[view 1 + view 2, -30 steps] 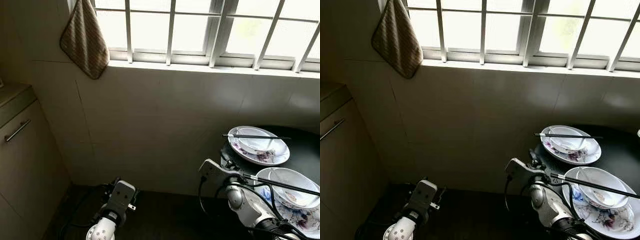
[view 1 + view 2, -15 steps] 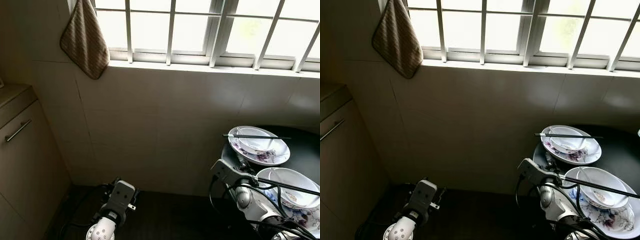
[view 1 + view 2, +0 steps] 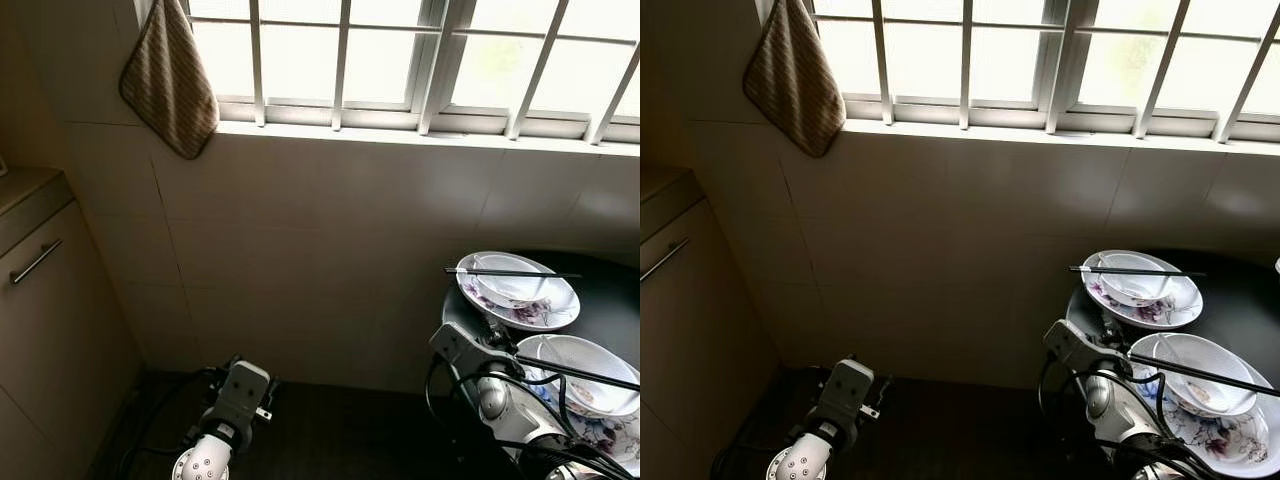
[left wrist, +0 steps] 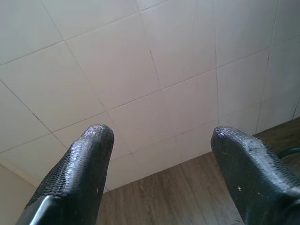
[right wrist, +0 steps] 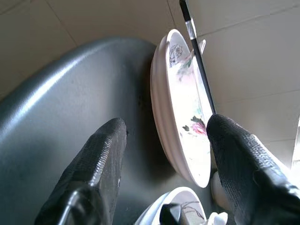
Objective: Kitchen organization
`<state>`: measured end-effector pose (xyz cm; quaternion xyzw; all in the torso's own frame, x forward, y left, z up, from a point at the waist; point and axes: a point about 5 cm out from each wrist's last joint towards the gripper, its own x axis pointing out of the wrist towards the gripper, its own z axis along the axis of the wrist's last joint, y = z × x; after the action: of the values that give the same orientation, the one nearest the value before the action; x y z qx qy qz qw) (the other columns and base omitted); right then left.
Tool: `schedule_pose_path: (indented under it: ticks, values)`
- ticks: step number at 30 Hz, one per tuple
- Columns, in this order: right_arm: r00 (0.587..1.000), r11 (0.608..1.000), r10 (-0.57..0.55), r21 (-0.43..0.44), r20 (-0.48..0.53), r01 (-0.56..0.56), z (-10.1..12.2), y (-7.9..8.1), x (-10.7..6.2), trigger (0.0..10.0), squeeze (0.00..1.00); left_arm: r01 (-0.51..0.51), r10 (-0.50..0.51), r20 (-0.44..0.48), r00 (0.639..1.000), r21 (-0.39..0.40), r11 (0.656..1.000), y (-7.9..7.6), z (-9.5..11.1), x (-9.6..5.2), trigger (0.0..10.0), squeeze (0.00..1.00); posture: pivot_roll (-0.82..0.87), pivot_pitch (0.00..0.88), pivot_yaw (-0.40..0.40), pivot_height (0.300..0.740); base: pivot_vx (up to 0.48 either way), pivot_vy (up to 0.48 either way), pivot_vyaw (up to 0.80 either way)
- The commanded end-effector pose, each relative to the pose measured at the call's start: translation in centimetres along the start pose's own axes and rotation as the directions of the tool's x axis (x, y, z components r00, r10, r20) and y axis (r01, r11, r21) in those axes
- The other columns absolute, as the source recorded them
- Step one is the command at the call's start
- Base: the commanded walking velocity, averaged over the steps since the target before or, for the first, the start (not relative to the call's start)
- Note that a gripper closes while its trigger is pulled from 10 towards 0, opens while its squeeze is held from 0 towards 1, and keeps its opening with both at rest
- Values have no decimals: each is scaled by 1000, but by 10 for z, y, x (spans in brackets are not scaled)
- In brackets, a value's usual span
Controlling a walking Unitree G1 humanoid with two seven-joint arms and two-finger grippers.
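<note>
A dark round table [image 3: 612, 300] stands at the right. On its far side a floral plate [image 3: 520, 305] carries a white bowl [image 3: 508, 287] with black chopsticks [image 3: 510, 272] laid across. Nearer me, a second floral plate [image 3: 605, 435] holds another bowl [image 3: 580, 365] with a chopstick [image 3: 590, 373] over it. My right gripper [image 5: 166, 136] is open at the table's edge, its fingers pointing at the far plate [image 5: 180, 117] and apart from it. My left gripper [image 4: 159, 136] hangs low and open, facing the tiled wall, with nothing between its fingers.
A brown checked cloth [image 3: 170, 75] hangs by the barred window [image 3: 400, 60]. A beige cabinet [image 3: 40, 300] with a bar handle stands at the left. Cables [image 3: 160, 415] lie on the dark floor below the tiled wall [image 3: 320, 260].
My right arm has shifted to the right, closer to the table's edge by the plates. The left arm and the dishes have not moved.
</note>
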<state>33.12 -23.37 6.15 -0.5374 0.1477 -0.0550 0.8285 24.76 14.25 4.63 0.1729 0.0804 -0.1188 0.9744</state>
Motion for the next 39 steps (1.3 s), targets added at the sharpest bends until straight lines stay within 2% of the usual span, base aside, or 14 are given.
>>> schedule_pose_path:
  ticks: [1,14,15,16,18,20,21,22,23,24,32,34,35,39]
  values:
    - [999,1000,-27,0,-32,27,-8,-9,3,10000,0,4,-4,2,1000,-9,1000,-1,0,0,10000,0,-41,0,-58,740,0,0,0]
    - [998,998,-57,-19,-4,57,-10,-16,4,10000,0,5,-5,2,1000,-15,1000,-1,0,1,10000,0,-42,0,-58,740,0,0,0]
    - [998,998,-51,-25,-26,51,-14,-16,4,6314,0,4,-4,1,1000,-16,1000,-1,0,1,10000,0,-40,0,-61,740,0,0,0]
    - [998,999,-50,-24,-34,49,-16,-15,4,6314,0,4,-4,0,1000,-17,1000,-1,0,1,10000,0,-40,0,-61,740,0,0,0]
    - [997,999,-43,-18,-57,42,-20,-14,3,2902,0,3,-3,-1,1000,-19,1000,-1,0,1,10000,0,-39,0,-62,740,0,0,0]
    - [997,999,-42,-17,-66,41,-21,-13,3,2392,0,3,-3,-1,1000,-19,1000,-1,0,1,10000,0,-39,0,-62,740,0,0,0]
    - [997,999,-40,-19,-69,39,-22,-13,3,2667,0,3,-3,-1,1000,-20,1000,-1,0,1,10000,0,-40,0,-61,740,0,0,0]
    - [997,999,-38,-20,-72,37,-23,-13,3,2039,0,4,-4,-2,1000,-21,1000,-1,0,1,10000,0,-40,0,-61,740,0,0,0]
    - [997,999,-38,-20,-72,37,-23,-13,3,2039,0,4,-4,-2,1000,-21,1000,-1,0,1,10000,0,-40,0,-61,740,0,0,0]
    - [997,999,-38,-21,-74,36,-24,-13,3,235,0,4,-4,-2,1000,-22,1000,-1,0,1,10000,0,-39,0,-61,740,0,0,0]
    - [992,992,-108,-78,-59,103,-25,-21,3,0,0,4,-4,-6,1000,-30,1000,-1,-1,1,10000,0,-40,0,-64,740,0,0,0]
    - [991,985,-125,-121,-38,120,-23,-22,3,0,0,4,-4,-7,1000,-31,1000,-2,-2,1,10000,0,-40,0,-64,740,0,0,0]
    - [986,969,-166,-182,4,164,-18,-24,4,0,0,3,-3,-8,1000,-35,999,-2,-2,1,10000,0,-38,0,-66,740,0,0,0]
    - [979,950,-195,-235,58,203,-11,-27,4,0,0,3,-3,-9,1000,-40,999,-2,-2,1,10000,0,-39,0,-66,740,0,0,0]
